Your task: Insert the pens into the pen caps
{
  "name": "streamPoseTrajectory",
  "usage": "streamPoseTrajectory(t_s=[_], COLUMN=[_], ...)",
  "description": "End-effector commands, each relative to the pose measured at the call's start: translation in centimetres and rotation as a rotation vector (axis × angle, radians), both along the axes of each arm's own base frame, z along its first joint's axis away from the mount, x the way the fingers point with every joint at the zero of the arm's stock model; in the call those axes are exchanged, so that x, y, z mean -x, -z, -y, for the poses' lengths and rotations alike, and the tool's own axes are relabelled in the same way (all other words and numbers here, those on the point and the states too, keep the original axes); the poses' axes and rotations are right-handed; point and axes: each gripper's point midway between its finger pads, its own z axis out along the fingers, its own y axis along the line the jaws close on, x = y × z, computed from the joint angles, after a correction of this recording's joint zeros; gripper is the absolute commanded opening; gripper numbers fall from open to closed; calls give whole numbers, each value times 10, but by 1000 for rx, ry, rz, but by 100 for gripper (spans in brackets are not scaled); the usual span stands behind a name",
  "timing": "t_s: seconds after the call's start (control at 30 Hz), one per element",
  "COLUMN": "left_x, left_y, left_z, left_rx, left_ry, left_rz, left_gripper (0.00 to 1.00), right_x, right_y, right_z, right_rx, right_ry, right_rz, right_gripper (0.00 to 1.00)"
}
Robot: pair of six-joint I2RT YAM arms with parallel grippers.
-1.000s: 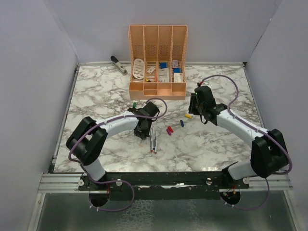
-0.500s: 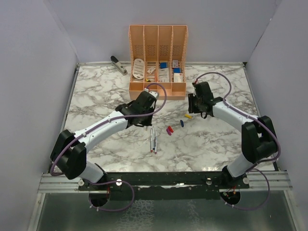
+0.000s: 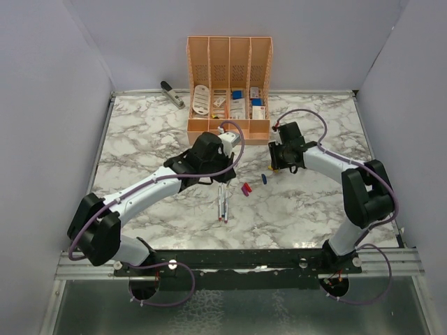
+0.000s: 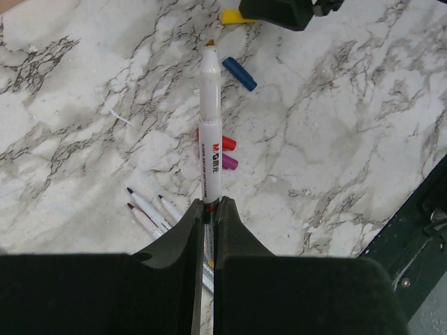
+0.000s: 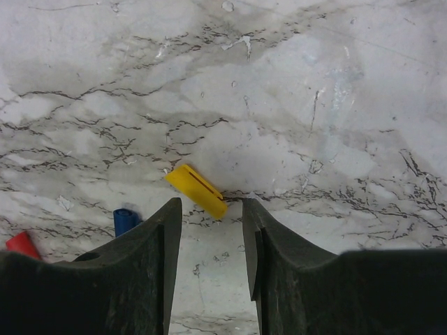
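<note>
Over the last second the left gripper (image 4: 208, 209) has been carried from the near middle of the white marble-patterned table (image 3: 140, 139) toward its far centre. The right gripper (image 5: 209, 209) has been lowered toward the table. The left gripper is clamped on the rear end of a thin white-grey marker pen (image 4: 211, 118). The right gripper is held partly open and empty, with a stubby yellow plastic cap (image 5: 197, 190) lying flat on the table just ahead of the gap between its fingers. Pen and cap are thereby brought near each other, so pick-up of the cap is judged to be the step in hand. The pen's long axis runs straight out of the jaws, its yellowish tip directed right, toward the yellow cap. The cap's own axis lies diagonally across the jaw gap. A blue cap (image 4: 239, 74), red cap (image 4: 228, 144) and purple cap (image 4: 229, 162) are grouped beside the pen, with the other pens (image 4: 150, 209) nearer.
</note>
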Motion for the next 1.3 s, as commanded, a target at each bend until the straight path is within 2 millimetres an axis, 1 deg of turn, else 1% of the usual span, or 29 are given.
streamPoseTrajectory(t_s=[0.0, 0.07, 0.27, 0.5, 0.6, 0.67, 0.73, 0.8, 0.9, 0.97, 1.03, 1.13, 1.27], left_x=[8, 10, 11, 6, 5, 4, 4, 2, 2, 2, 2, 1, 1], left_y=[-29, -31, -25, -24, -24, -23, -23, -22, -20, -19, -18, -18, -17], left_z=[14, 15, 15, 15, 16, 16, 16, 14, 13, 12, 11, 11, 10], left_rx=[122, 135, 117, 113, 114, 113, 114, 112, 107, 106, 106, 106, 104], left_ry=[102, 111, 119, 111, 116, 115, 111, 104, 98, 95, 92, 89, 86], left_rz=[70, 76, 54, 62, 59, 57, 55, 55, 50, 47, 46, 42, 41], left_gripper=[0, 0, 0, 0, 0, 0, 0, 0, 0, 0, 0, 0, 0], right_x=[-8, -8, -6, -2, 0, 0, 1, 4, 8, 10, 12, 10, 3], right_y=[3, 8, 14, 24, 29, 32, 35, 38, 42, 46, 48, 49, 46], right_z=[-11, -13, -18, -18, -16, -15, -14, -15, -17, -17, -17, -15, -15], right_rx=[-18, -26, -41, -40, -31, -26, -25, -30, -42, -44, -43, -34, -25], right_ry=[-58, -70, -89, -84, -74, -66, -61, -57, -60, -58, -58, -46, -40], right_rz=[6, -5, -25, -53, -67, -74, -85, -99, -121, -133, -142, -140, -124], right_gripper=[40, 40, 40, 40, 37, 34, 29, 20, 10, 8, 9, 21, 29])
